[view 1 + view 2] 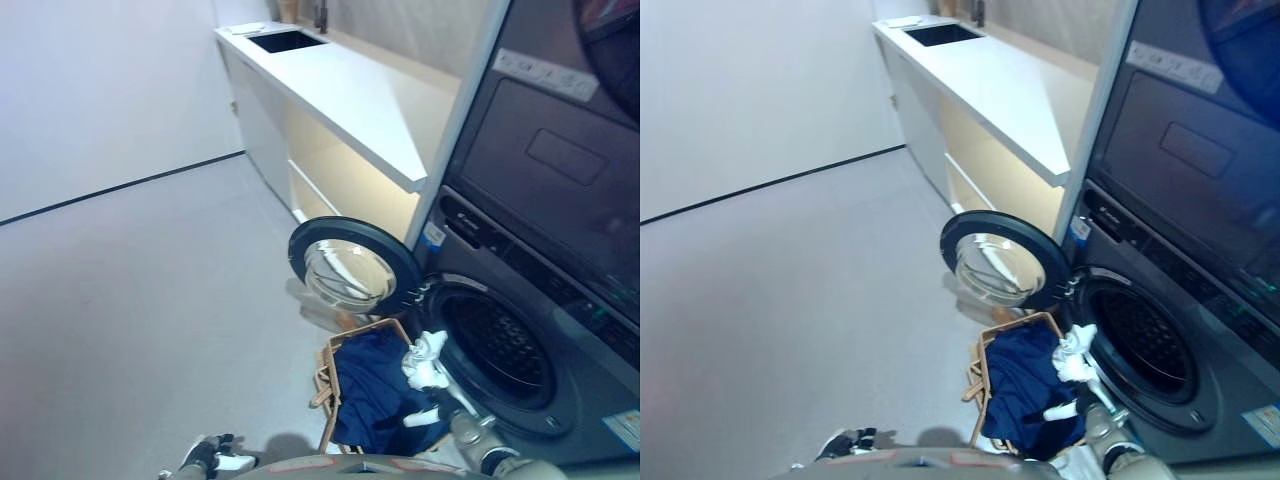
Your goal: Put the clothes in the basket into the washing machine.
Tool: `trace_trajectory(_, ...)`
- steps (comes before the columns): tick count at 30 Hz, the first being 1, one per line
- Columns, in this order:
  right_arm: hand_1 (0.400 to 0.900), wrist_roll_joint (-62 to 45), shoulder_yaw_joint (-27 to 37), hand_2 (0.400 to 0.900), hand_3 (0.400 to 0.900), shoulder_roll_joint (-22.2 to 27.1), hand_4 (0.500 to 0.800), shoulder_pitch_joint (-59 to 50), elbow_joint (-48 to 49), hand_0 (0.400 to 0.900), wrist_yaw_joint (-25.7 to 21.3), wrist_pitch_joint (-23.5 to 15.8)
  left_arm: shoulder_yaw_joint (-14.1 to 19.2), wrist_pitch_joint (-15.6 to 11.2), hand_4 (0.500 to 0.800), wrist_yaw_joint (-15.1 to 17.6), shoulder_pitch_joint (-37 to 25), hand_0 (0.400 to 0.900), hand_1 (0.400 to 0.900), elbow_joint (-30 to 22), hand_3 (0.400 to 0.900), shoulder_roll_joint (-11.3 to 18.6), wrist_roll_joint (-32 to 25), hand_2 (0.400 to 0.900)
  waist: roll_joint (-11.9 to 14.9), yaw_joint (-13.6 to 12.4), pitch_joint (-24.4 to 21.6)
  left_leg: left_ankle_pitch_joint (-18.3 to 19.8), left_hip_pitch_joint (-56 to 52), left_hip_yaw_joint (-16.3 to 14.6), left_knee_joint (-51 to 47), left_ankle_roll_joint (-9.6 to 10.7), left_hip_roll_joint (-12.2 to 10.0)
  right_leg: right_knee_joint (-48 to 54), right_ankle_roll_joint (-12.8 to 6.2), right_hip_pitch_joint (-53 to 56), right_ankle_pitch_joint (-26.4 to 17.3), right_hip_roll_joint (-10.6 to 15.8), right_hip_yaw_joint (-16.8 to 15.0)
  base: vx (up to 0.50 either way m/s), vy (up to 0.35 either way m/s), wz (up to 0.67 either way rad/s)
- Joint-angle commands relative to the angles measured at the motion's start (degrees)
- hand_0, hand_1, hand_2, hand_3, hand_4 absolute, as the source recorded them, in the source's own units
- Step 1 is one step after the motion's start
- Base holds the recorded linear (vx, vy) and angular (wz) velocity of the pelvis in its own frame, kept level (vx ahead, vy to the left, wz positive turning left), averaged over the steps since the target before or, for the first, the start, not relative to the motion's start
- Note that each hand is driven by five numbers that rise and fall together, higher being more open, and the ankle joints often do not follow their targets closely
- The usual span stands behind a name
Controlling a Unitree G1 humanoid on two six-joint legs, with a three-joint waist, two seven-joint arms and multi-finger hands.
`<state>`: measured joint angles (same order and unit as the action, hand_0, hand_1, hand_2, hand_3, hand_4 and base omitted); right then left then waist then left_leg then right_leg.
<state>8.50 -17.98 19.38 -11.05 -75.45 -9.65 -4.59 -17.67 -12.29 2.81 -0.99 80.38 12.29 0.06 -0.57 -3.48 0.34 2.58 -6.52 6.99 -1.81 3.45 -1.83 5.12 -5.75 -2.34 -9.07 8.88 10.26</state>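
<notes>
- Dark blue clothes (375, 385) lie in the tan wooden basket (330, 375), near the dark grey washing machine (520, 360); its round door (350, 265) stands open, and the drum looks empty.
- The right hand (428, 372), fingers relaxed, hovers over the clothes.
- The left hand (210, 458), near left, shows fingers open, holding nothing.
- By these views, loading looks barely begun.

A dark grey washing machine (520, 370) is standing at the right, and its round door (352, 266) is hanging open to the left, showing the dark drum (500, 350) inside. A wooden basket (335, 385) is sitting on the pale floor (130, 300) just in front of the drum opening, below the open door. Dark blue clothes (380, 390) are filling the basket. The right hand (428, 372) is reaching over the basket's right side, near the drum opening, with its fingers at a white cloth. The left hand (215, 457) is showing low at the bottom edge, apart from the basket. A long white counter (340, 90) with a dark sink (287, 41) is running away behind the machine.
</notes>
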Motion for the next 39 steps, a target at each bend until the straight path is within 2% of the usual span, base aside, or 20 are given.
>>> trace_trajectory(1,0.9,1.74,-2.48,0.9,0.9,0.73,0.8,-7.21,-1.13,0.9,-2.68,-1.09,2.06,-1.53,0.8,0.65,-1.35,0.9,0.9,0.92,0.9,4.58,-0.25,0.9,4.84,-0.94,-0.08,6.16,3.61,-0.34,8.32,-0.81,1.09,-4.6,-0.71,-5.07,1.67,3.34,-2.82,0.19,-0.297,0.37)
trace_trajectory(3,0.9,1.37,-3.06,0.9,0.9,1.39,0.8,-8.2,-1.08,0.9,-3.97,-1.09,2.14,-1.6,0.8,0.99,-1.85,0.9,0.9,-0.09,0.9,4.27,-1.24,0.9,4.6,-1.79,2.45,3.51,10.97,-0.25,21.28,0.76,1.28,-5.25,1.09,-3.98,3.25,3.19,-1.83,0.0,-0.298,0.37)
trace_trajectory(5,0.9,0.16,-3.24,0.9,0.9,2.2,0.8,-10.13,-1.68,0.9,-4.77,-1.12,1.5,-1.88,0.8,1.28,-2.29,0.9,0.9,-0.9,0.9,3.5,-1.72,0.9,4.21,-3.2,4.56,1.32,16.15,1.4,25.71,1.09,2.51,-4.42,1.97,-2.79,4.25,2.36,-0.75,-0.03,-0.269,0.3)
trace_trajectory(6,0.9,-0.71,-3.19,0.9,0.9,3.22,0.8,-11.19,-2.63,0.9,-5.4,-0.91,0.49,-1.89,0.8,1.12,-1.89,0.9,0.9,-0.89,0.9,2.65,-1.77,0.9,3.46,-3.73,4.8,1.4,18.88,1.7,19.66,0.68,2.85,-3.93,1.73,-3.0,5.59,1.54,-0.34,0.04,-0.166,0.15)
trace_trajectory(7,0.9,-0.71,-3.2,0.9,0.9,3.24,0.8,-11.18,-2.64,0.9,-5.4,-0.92,0.48,-1.89,0.8,1.12,-1.88,0.9,0.9,-0.89,0.9,2.62,-1.77,0.9,3.43,-3.77,4.83,1.42,18.76,1.68,19.58,0.7,2.81,-3.94,1.75,-2.95,5.63,1.51,-0.36,0.09,-0.12,-0.04)
trace_trajectory(8,0.9,-0.86,-3.8,0.9,0.9,4.1,0.8,-12.07,-3.28,0.9,-5.89,-0.89,-0.14,-1.97,0.8,1.27,-1.68,0.9,0.9,-0.91,0.9,2.58,-1.45,0.9,2.47,-4.11,5.01,-0.53,19.6,2.14,15.62,0.65,2.56,-4.08,1.72,-3.38,6.15,0.61,-0.32,0.04,-0.023,-0.26)
trace_trajectory(9,0.9,-1.53,-4.49,0.9,0.9,6.69,0.8,-15.81,-3.74,0.9,-6.18,-0.77,-0.91,-2.04,0.8,1.76,-1.92,0.9,0.9,-1.61,0.9,2.9,-1.98,0.9,0.01,-4.68,6.39,-5.12,21.97,2.08,7.22,0.4,0.49,-5.68,1.76,-5.44,7.34,-0.89,-0.61,0.03,-0.025,-0.27)
trace_trajectory(10,0.9,-1.54,-4.52,0.9,0.9,6.72,0.8,-15.87,-3.78,0.9,-6.17,-0.79,-0.9,-2.03,0.8,1.76,-1.96,0.9,0.9,-1.6,0.9,2.86,-1.98,0.9,0.02,-4.81,6.44,-5.3,21.72,1.93,6.81,0.43,0.41,-5.88,1.8,-5.56,7.45,-0.91,-0.78,-0.04,0.017,-0.43)
trace_trajectory(11,0.9,-1.79,-5.26,0.9,0.9,7.58,0.8,-18.24,-3.94,0.9,-6.41,-0.68,-1.14,-2.21,0.8,2.32,-2.28,0.9,0.9,-2.16,0.9,3.03,-2.47,0.9,-1.71,-5.12,7.26,-6.22,22.37,1.34,4.27,-0.31,-0.08,-8.74,1.85,-8.49,8.37,-1.65,-1.46,-0.22,0.105,-0.69)
trace_trajectory(13,0.9,-2.17,-7.29,0.9,0.9,8.54,0.8,-26.27,-4.98,0.9,-8.3,-0.2,-2.35,-2.73,0.8,4.02,-4.05,0.9,0.9,-3.14,0.9,3.34,-4.83,0.9,-4.33,-5.93,10.88,-6.17,28.86,1.37,7.87,-1.47,2.07,-18.0,2.38,-20.97,8.6,-1.7,-4.34,-0.3,0.158,-0.79)
trace_trajectory(14,0.9,-2.17,-7.29,0.9,0.9,8.54,0.8,-26.28,-4.99,0.9,-8.3,-0.2,-2.35,-2.73,0.8,4.02,-4.06,0.9,0.9,-3.13,0.9,3.33,-4.83,0.9,-4.3,-5.95,10.65,-6.23,29.15,1.37,7.88,-1.47,2.08,-17.98,2.38,-21.23,8.52,-1.69,-4.34,-0.13,0.153,-0.53)
trace_trajectory(15,0.9,-2.4,-8.13,0.9,0.9,11.09,0.8,-31.61,-7.29,0.9,-9.04,0.44,-2.81,-2.54,0.8,4.64,-4.13,0.9,0.9,-3.74,0.9,2.93,-6.39,0.9,-6.01,-6.67,10.82,-6.6,32.1,0.42,8.28,-1.8,2.63,-20.28,2.44,-26.63,9.12,-1.6,-5.51,-0.04,0.129,-0.38)
trace_trajectory(20,0.9,-2.26,-9.97,0.9,0.9,18.5,0.8,-41.41,-11.59,0.9,-9.89,1.73,-4.41,-3.78,0.8,6.87,-4.03,0.9,0.9,-7.98,0.9,0.82,-10.49,0.9,-11.17,-7.83,13.87,-7.79,36.96,-1.94,9.08,-1.47,3.58,-22.69,2.27,-31.86,10.0,0.07,-7.33,-0.03,0.109,-0.18)
trace_trajectory(21,0.9,-2.26,-9.98,0.9,0.9,18.5,0.8,-41.42,-11.6,0.9,-9.89,1.73,-4.41,-3.78,0.8,6.87,-4.04,0.9,0.9,-7.98,0.9,0.82,-10.49,0.9,-11.17,-7.83,13.86,-7.79,36.97,-1.94,9.09,-1.47,3.58,-22.71,2.27,-31.87,10.0,0.07,-7.34,-0.02,0.065,-0.07)
trace_trajectory(24,0.9,-1.22,-11.97,0.9,0.9,24.04,0.8,-46.18,-12.26,0.9,-10.81,1.98,-5.78,-4.94,0.8,7.74,-4.87,0.9,0.9,-10.11,0.9,-1.14,-13.37,0.9,-14.95,-7.88,16.37,-8.64,39.98,-2.52,9.45,-1.0,4.12,-25.35,2.57,-36.14,10.8,0.63,-9.01,0.0,0.045,0.03)
trace_trajectory(26,0.9,-0.59,-12.33,0.9,0.9,25.18,0.8,-46.78,-12.68,0.9,-10.86,2.14,-6.46,-5.1,0.8,7.76,-4.95,0.9,0.9,-10.73,0.9,-1.65,-13.77,0.9,-15.74,-7.94,16.79,-8.9,40.5,-2.52,9.29,-0.91,4.22,-25.75,2.61,-36.74,11.07,0.59,-9.2,0.04,0.011,0.04)
trace_trajectory(27,0.9,0.12,-13.03,0.9,0.9,27.85,0.8,-48.86,-13.49,0.9,-11.08,2.23,-7.52,-5.5,0.8,7.88,-5.07,0.9,0.9,-11.86,0.9,-2.58,-14.26,0.9,-17.17,-8.12,17.59,-9.26,41.7,-2.49,9.17,-0.75,4.3,-26.78,2.71,-38.5,11.42,0.54,-9.71,0.05,0.0,0.04)
trace_trajectory(28,0.9,0.12,-13.04,0.9,0.9,27.85,0.8,-48.86,-13.49,0.9,-11.08,2.23,-7.52,-5.5,0.8,7.88,-5.07,0.9,0.9,-11.86,0.9,-2.59,-14.26,0.9,-17.17,-8.13,17.58,-9.26,41.71,-2.5,9.17,-0.75,4.3,-26.79,2.71,-38.52,11.42,0.54,-9.72,0.12,-0.039,0.14)
trace_trajectory(32,0.9,1.36,-14.2,0.9,0.9,33.91,0.8,-50.19,-14.94,0.9,-9.99,2.09,-9.69,-5.71,0.8,7.49,-4.15,0.9,0.9,-15.13,0.9,-3.56,-14.7,0.9,-19.98,-9.6,18.91,-8.67,43.52,-1.57,9.3,-0.43,5.05,-30.48,3.07,-41.67,14.94,0.7,-10.8,0.11,-0.081,0.2)
trace_trajectory(39,0.9,-0.44,-13.39,0.9,0.9,35.24,0.8,-50.52,-13.54,0.9,-11.09,0.85,-9.66,-6.4,0.8,7.9,-2.63,0.9,0.9,-17.08,0.9,-2.43,-14.99,0.9,-20.45,-10.18,20.89,-6.64,49.58,-0.86,15.44,-0.38,6.6,-38.3,4.2,-48.16,18.29,0.35,-12.19,0.07,-0.055,0.12)
